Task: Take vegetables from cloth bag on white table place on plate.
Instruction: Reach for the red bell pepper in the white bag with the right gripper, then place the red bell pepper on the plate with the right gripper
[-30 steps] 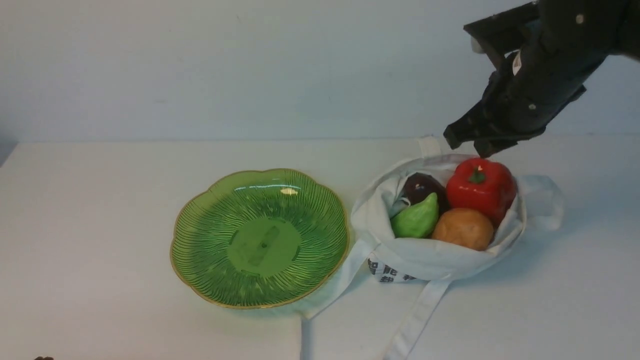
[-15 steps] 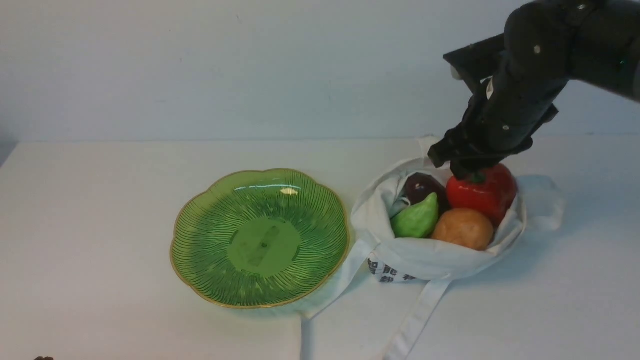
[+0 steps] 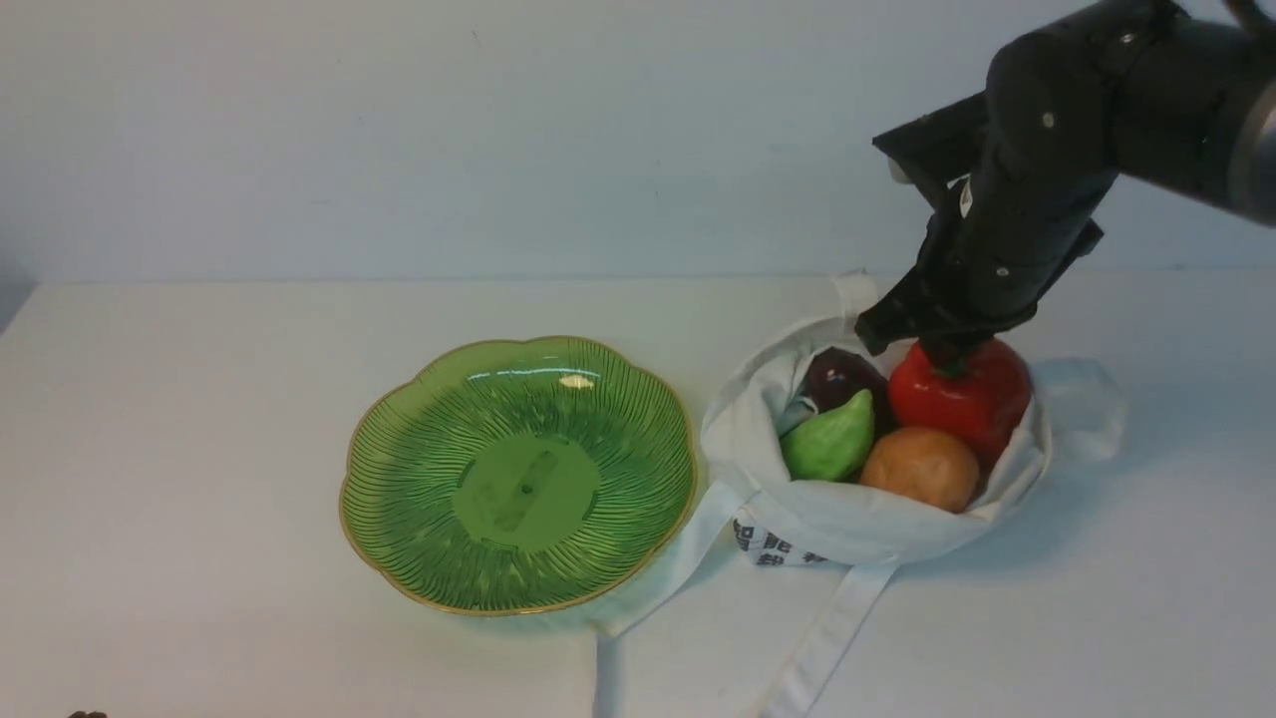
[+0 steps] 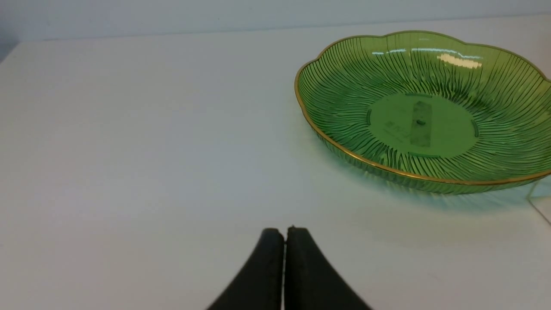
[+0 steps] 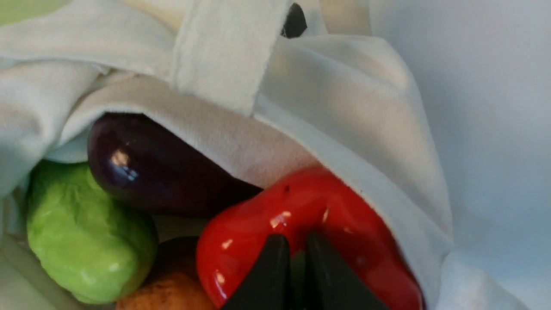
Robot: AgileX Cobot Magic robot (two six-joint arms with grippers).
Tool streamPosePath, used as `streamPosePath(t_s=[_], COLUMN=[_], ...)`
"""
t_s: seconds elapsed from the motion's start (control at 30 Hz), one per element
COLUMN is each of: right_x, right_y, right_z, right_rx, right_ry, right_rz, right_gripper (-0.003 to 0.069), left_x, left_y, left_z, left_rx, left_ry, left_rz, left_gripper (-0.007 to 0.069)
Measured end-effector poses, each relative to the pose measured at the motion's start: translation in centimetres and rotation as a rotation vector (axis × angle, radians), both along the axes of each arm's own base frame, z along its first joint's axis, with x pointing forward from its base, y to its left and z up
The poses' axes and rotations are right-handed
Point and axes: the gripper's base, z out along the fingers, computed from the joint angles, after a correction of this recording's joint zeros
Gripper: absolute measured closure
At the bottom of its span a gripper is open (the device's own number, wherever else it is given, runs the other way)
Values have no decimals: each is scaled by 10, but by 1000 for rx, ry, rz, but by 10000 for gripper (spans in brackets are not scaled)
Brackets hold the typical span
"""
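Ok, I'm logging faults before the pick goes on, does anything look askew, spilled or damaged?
Nothing stands out: the green plate sits flat and unbroken, and the vegetables lie inside the cloth bag, its slumped rim ordinary for soft fabric.

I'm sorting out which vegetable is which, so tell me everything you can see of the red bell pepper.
The pepper is glossy red and plastic-looking, with rounded lobes and a green stem. It sits inside the cloth bag, at its right side, against the cloth. The potato lies on its near side, the eggplant to its left. The right gripper's fingers come down on either side of the stem, covering part of it.
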Motion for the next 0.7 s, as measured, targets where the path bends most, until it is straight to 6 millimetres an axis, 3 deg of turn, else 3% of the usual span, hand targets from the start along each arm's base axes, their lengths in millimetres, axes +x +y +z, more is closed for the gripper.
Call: streamPosePath(t_s=[0.13,0.33,0.4,0.47,0.6,0.7], right_x=[-6,-24,-39,-45,-60,-71], right_y=[-1,-6,-6,-2,26,64], right_z=[14,54,77,88,99,94], right_rx=[22,84,168,229,376,453], right_ry=[-25,-104,-141,-158,-171,-158], right_rz=[2,-2,19,50,180,331], right_gripper=[638,638,638,639,639,639], left_x=[0,0,0,0,0,0], left_y=[0,0,0,0,0,0], left_z=[0,0,0,0,0,0], left_rx=[0,0,0,0,0,0], left_ry=[0,0,0,0,0,0], left_rz=[0,0,0,0,0,0], left_gripper=[633,633,633,633,633,633])
